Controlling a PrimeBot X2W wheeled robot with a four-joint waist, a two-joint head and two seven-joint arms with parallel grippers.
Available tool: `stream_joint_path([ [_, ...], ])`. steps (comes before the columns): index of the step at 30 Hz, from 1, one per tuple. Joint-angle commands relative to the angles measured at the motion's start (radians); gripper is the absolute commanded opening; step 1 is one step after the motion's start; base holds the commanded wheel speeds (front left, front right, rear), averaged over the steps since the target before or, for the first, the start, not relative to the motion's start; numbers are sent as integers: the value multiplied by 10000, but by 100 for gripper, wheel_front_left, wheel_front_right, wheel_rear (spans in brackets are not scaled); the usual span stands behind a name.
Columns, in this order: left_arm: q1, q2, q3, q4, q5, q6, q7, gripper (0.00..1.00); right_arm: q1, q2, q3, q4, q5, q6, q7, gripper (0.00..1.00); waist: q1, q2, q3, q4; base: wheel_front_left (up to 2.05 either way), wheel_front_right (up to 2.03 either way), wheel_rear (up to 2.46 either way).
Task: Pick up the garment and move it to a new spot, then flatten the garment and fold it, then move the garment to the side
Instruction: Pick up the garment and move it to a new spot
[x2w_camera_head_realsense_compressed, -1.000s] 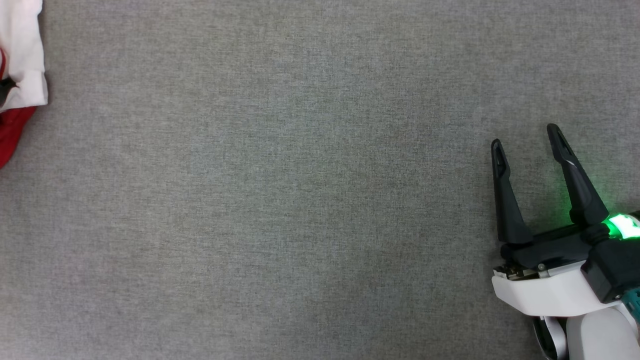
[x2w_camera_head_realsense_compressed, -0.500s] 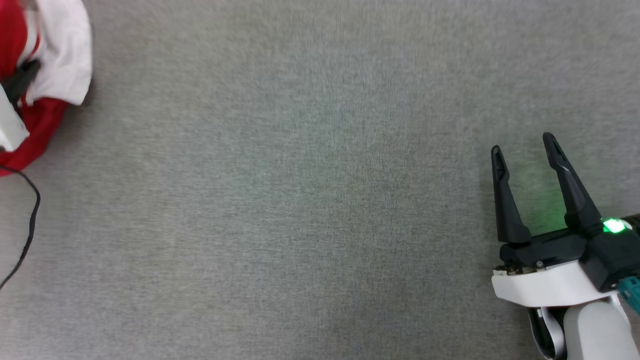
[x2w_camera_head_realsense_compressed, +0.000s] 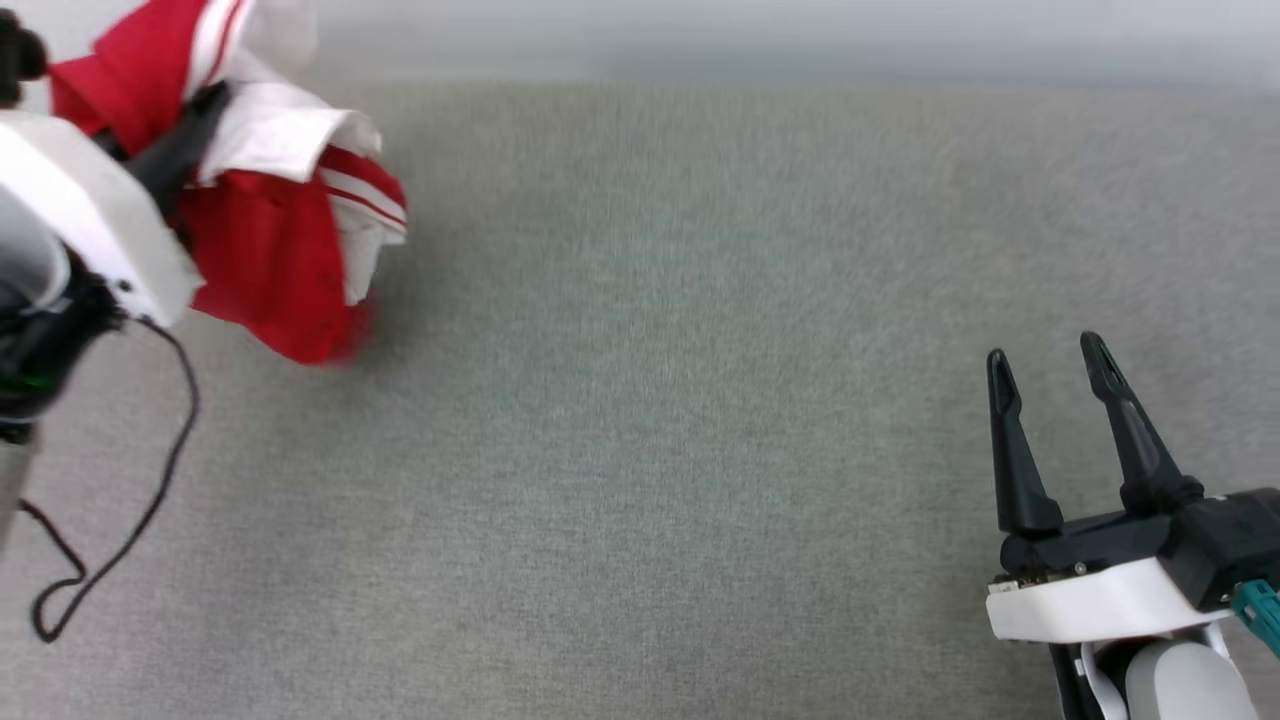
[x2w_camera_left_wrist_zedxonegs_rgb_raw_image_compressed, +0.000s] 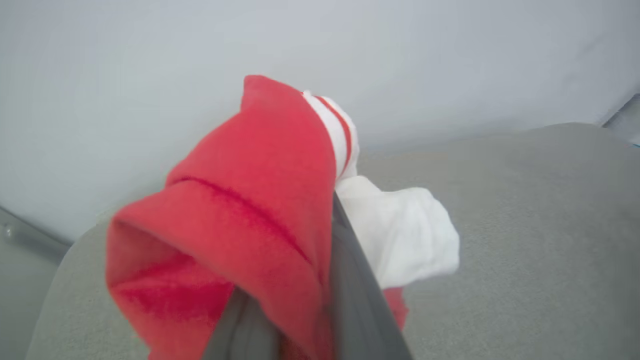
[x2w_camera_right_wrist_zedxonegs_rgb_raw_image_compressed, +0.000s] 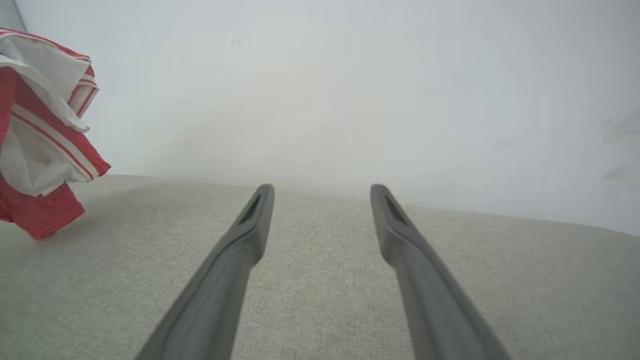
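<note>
The garment (x2w_camera_head_realsense_compressed: 270, 250) is a bunched red jersey with white panels and striped trim, hanging above the grey surface at the upper left. My left gripper (x2w_camera_head_realsense_compressed: 200, 110) is shut on its upper folds. In the left wrist view the red cloth (x2w_camera_left_wrist_zedxonegs_rgb_raw_image_compressed: 260, 200) drapes over the gripper, with one dark finger (x2w_camera_left_wrist_zedxonegs_rgb_raw_image_compressed: 350, 280) showing beneath it. The right wrist view catches the garment (x2w_camera_right_wrist_zedxonegs_rgb_raw_image_compressed: 40, 125) at its left edge. My right gripper (x2w_camera_head_realsense_compressed: 1042, 350) stands open at the lower right, well away from the cloth, with nothing between its fingers (x2w_camera_right_wrist_zedxonegs_rgb_raw_image_compressed: 235, 265).
A grey fabric-covered surface (x2w_camera_head_realsense_compressed: 650, 420) spreads under both arms. Its far edge meets a pale wall (x2w_camera_head_realsense_compressed: 800, 40) at the top. A black cable (x2w_camera_head_realsense_compressed: 150, 480) loops down from my left arm at the lower left.
The head camera has tilted, bringing the surface's far edge into view. My left gripper has carried the garment rightward, farther over the surface. The right gripper stays open.
</note>
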Motion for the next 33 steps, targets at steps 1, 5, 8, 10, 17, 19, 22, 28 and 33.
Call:
stream_joint_path([
  [1,115,-123,-74,-226,94,108,-51,0,159,12,1,35,110,-7,-30,100,0,-1,-660,-126,0,0,0],
  [5,196,-772,-453,-943,372,681,-63,0,328,12,48,81,239,-7,-26,100,0,-1,-1066,-323,0,0,0],
  [8,329,-1313,-803,-1350,585,1077,-123,0,402,10,68,100,319,-7,-27,100,0,-1,-1233,-522,0,0,0],
  [10,456,-1671,-1121,-1555,839,1300,-215,0,461,10,75,86,386,-7,-27,100,0,-1,-1287,-696,0,0,0],
  [17,1135,-3350,-2603,-1415,1728,1731,-880,0,447,12,9,16,512,-7,-28,100,0,-1,-1128,-1431,0,0,0],
  [19,1356,-3975,-3120,-1132,1918,1715,-1104,0,374,9,-96,-7,543,-7,-28,100,0,-1,-1016,-1662,0,0,0],
  [22,1729,-4807,-4062,-520,2133,1471,-1214,36,238,14,-387,-41,653,-7,-28,100,0,-1,-859,-1946,0,0,0],
  [28,2132,-5660,-4956,512,2210,996,-1475,100,143,14,-652,45,720,-5,-29,100,0,-1,-834,-2225,0,0,0],
  [33,2357,-6031,-5055,1178,2256,776,-2346,100,259,14,-836,144,653,-5,-29,100,0,-1,-1129,-2048,0,0,0],
])
